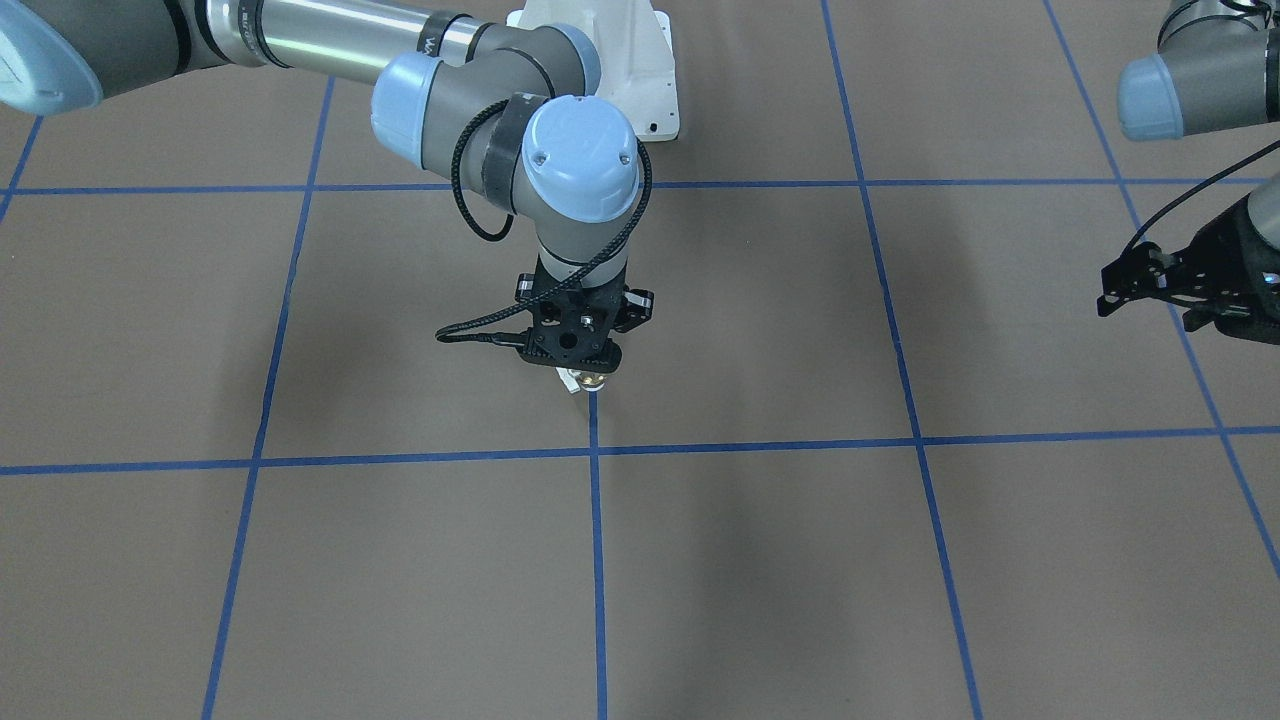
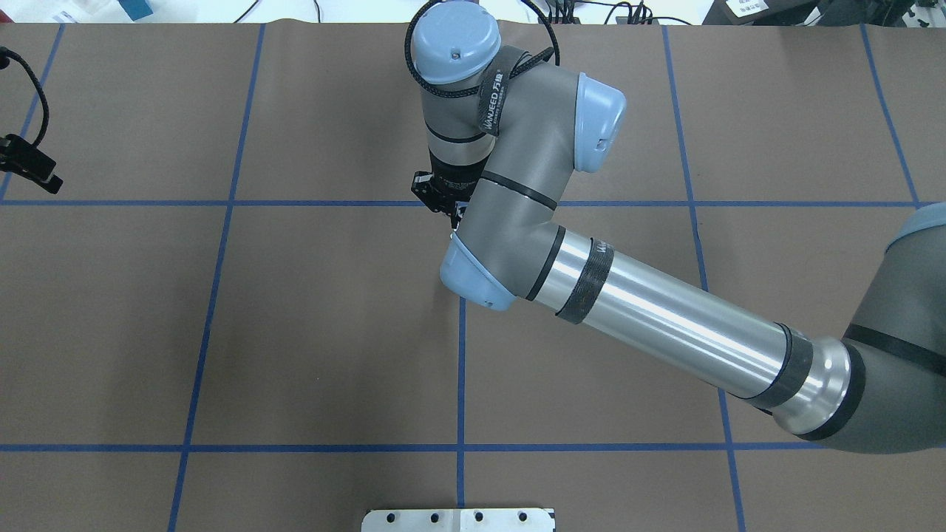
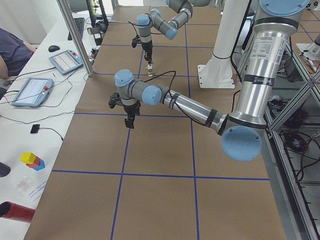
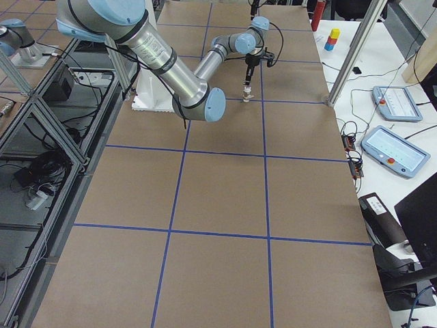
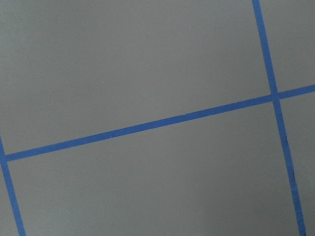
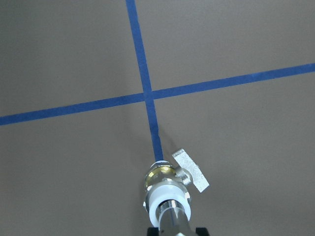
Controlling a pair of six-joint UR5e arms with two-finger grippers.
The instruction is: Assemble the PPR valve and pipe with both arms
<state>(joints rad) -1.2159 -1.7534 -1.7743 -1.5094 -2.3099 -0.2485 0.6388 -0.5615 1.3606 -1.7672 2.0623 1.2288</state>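
The PPR valve (image 6: 165, 179) stands upright on the brown table at a blue tape line, brass body below, white end up, pale handle (image 6: 191, 169) out to one side. The silver pipe (image 6: 170, 214) sits in that white top end. My right gripper (image 1: 585, 365) points straight down over them near the table's middle and looks shut on the pipe; only its black tips show at the bottom of the right wrist view. The valve (image 1: 592, 381) peeks out below it. My left gripper (image 1: 1140, 290) hovers open and empty far off to the robot's left. The left wrist view holds only table and tape.
Blue tape lines (image 1: 596, 560) divide the brown table into squares. The white robot base plate (image 2: 458, 519) sits at the robot's edge. A side bench holds tablets (image 3: 31, 90), coloured blocks (image 3: 32, 160) and a red cylinder (image 3: 15, 212); a person's sleeve (image 3: 12, 52) shows there.
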